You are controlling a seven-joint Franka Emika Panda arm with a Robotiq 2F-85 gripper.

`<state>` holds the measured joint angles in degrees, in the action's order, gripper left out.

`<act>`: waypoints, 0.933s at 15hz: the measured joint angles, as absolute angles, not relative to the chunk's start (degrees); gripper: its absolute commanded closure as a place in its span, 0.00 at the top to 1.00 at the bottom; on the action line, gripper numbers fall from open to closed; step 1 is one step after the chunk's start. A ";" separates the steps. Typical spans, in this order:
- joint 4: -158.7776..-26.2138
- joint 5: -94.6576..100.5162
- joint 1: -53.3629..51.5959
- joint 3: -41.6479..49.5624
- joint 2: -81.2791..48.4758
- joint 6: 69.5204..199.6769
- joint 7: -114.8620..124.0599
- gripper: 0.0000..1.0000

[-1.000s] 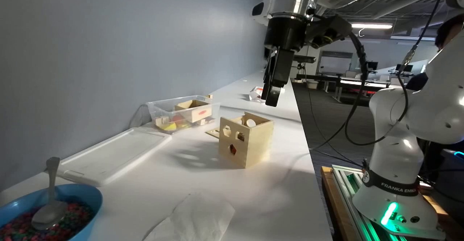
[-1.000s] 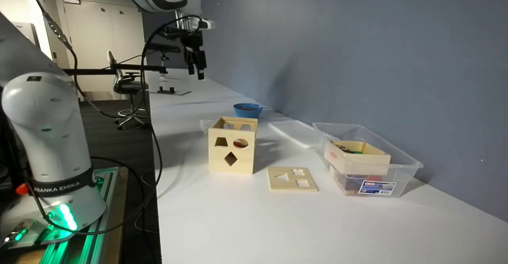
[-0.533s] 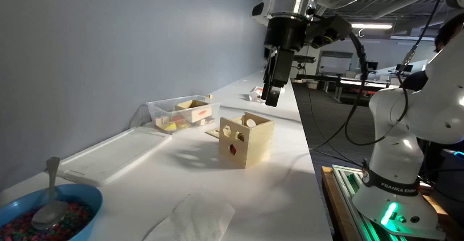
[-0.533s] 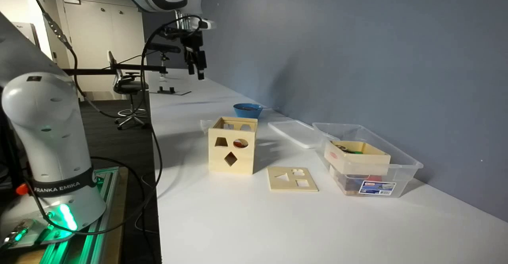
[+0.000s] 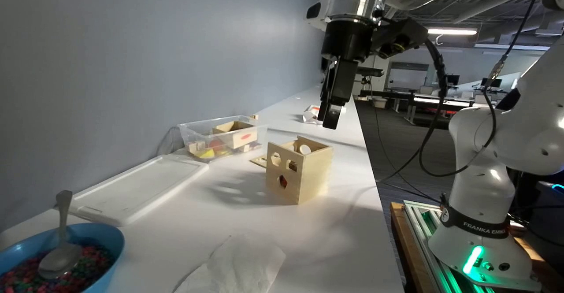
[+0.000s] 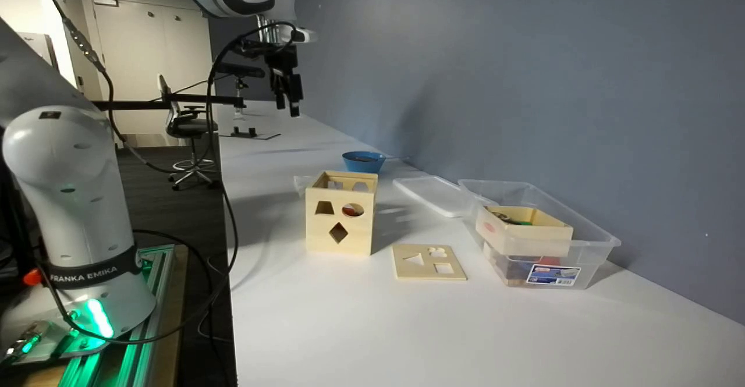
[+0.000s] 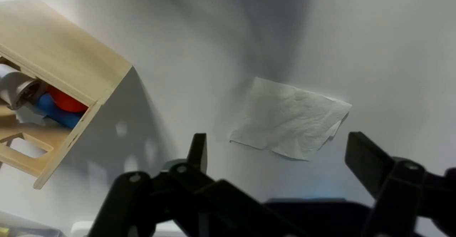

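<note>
One white napkin [image 7: 290,117] is lying flat, with a few creases, on the white surface [image 6: 349,329]. The claw [image 7: 280,148] is hanging well above the surface, tips pointing down; its two fingers [image 7: 197,151] are standing wide apart, and it is holding nothing. In the wrist view the napkin is showing between and beyond the fingers. A wooden box [image 6: 337,215] is standing near the napkin, its open top facing up. Shaped holes [image 6: 339,233] are piercing its sides: a trapezoid, a circle and a diamond are showing in an exterior view. Inside, a white roll [image 7: 14,83], a blue piece [image 7: 57,112] and a red piece [image 7: 67,99] are lying close together. Beside the box, a flat wooden panel [image 6: 425,270] is lying on the surface, its cut-outs [image 6: 443,269] forming a triangle, a clover and a square. Closer to the blue-grey wall [image 6: 524,84], a clear bin [image 6: 599,247] is holding a smaller wooden box [image 6: 527,235] and coloured pieces [image 5: 205,154]. A lid [image 5: 141,187] is lying flat along the wall, near the bin. Next to the lid, a blue bowl [image 6: 364,166] is standing, and a metal spoon [image 5: 61,260] is resting in it on red and green bits [image 5: 93,262]. Farther along the surface, a white thing [image 5: 310,113] with red marks is lying, too small to identify. A green light [image 5: 473,260] is glowing on the base of the arm [image 5: 480,196].
</note>
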<state>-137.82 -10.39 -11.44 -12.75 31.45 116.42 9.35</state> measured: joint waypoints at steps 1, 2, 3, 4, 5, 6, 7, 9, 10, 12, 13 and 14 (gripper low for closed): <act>-137.82 -10.39 -11.44 -12.75 31.45 116.42 9.35 1.00; -137.82 -10.39 -11.44 -12.75 31.45 116.42 9.35 1.00; -137.82 -10.39 -11.44 -12.75 31.45 116.42 9.35 1.00; -137.82 -10.39 -11.44 -12.75 31.45 116.42 9.35 1.00; -137.82 -10.39 -11.44 -12.75 31.45 116.42 9.35 1.00; -137.82 -10.39 -11.44 -12.75 31.45 116.42 9.35 1.00; -137.82 -10.39 -11.44 -12.75 31.45 116.42 9.35 1.00; -137.84 -10.29 -11.18 -12.39 31.45 117.11 9.23 1.00; -137.87 -9.85 -10.93 -11.60 31.46 117.67 8.13 1.00; -138.09 -8.68 -10.39 -8.53 31.51 118.28 2.34 1.00; -138.34 -8.12 -10.13 -6.32 31.55 118.28 -1.83 1.00; -138.68 -7.50 -10.09 -3.69 31.62 118.17 -6.47 1.00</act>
